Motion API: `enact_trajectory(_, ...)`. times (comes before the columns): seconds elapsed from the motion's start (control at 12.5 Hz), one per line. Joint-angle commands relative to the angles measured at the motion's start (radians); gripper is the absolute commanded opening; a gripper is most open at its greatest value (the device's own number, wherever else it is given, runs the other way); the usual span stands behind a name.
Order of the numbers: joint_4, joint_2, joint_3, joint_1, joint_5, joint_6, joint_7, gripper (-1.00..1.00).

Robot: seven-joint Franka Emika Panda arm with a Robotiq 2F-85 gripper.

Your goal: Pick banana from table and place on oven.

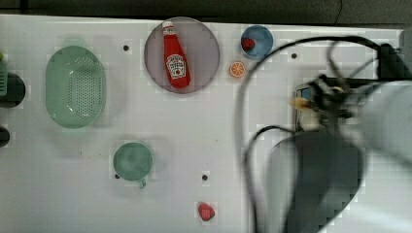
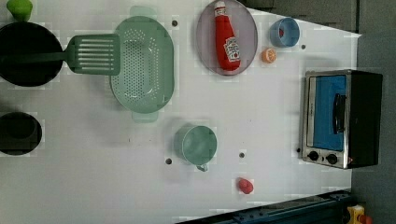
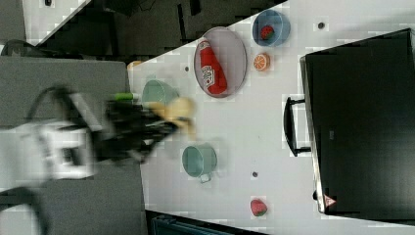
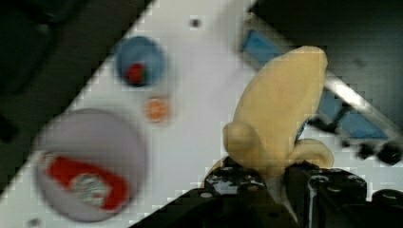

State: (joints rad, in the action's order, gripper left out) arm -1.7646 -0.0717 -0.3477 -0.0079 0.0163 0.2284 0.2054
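Half done, by the look of it: gripper (image 4: 273, 183) clamped on the banana (image 4: 278, 114), jaws narrow around the fruit's lower end, peel flaps curling just above the black fingers; banana lifted clear of the table (image 4: 199, 95), carried in the air and not yet set down. Seen in the top view at the front edge of the oven (image 1: 303, 92), pale tip of the banana (image 1: 299, 102) poking toward the top view's left out of the blurred gripper (image 1: 318, 99), cables looping over the white table (image 1: 145, 121). Caught in the right view as a smeared arm with the banana (image 3: 176, 110) at its tip, hanging over the table (image 3: 244, 127) near a green cup (image 3: 198, 160), well apart from the oven (image 3: 362, 122) and its black top. Left on the table and untouched: ketchup bottle (image 1: 176, 56) lying on a grey plate (image 1: 206, 48), orange slice (image 1: 237, 69), blue bowl (image 1: 260, 41) with a strawberry (image 1: 248, 44) inside, green colander (image 1: 75, 87), green cup (image 1: 132, 161), a second strawberry (image 1: 206, 212) near the table's edge. Still to come, judging from these positions: carrying the fruit over the oven's flat black top, lowering, releasing; oven top bare in the left view (image 2: 366, 116).
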Motion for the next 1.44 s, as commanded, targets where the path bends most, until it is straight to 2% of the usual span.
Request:
enact_trajectory(0.08,0.002,0.146,-0.122,-0.033,0.018,0.028,0.318,-0.58)
enact_trajectory(0.32,0.01,0.25,-0.236,-0.036,0.017,0.156,0.537,-0.58)
enact_trajectory(0.56,0.007,0.332,-0.291,-0.046,0.001,0.185,0.616,-0.58)
enact_trajectory(0.64,0.002,0.346,-0.293,-0.05,-0.014,0.185,0.617,-0.49)
enact_trajectory(1.12,0.003,0.348,-0.293,-0.057,-0.03,0.2,0.616,0.84)
enact_trajectory(1.2,0.014,0.327,-0.289,-0.054,-0.03,0.2,0.616,1.0)
enact_trajectory(1.44,0.044,0.214,-0.259,-0.015,-0.003,0.149,0.615,1.0)
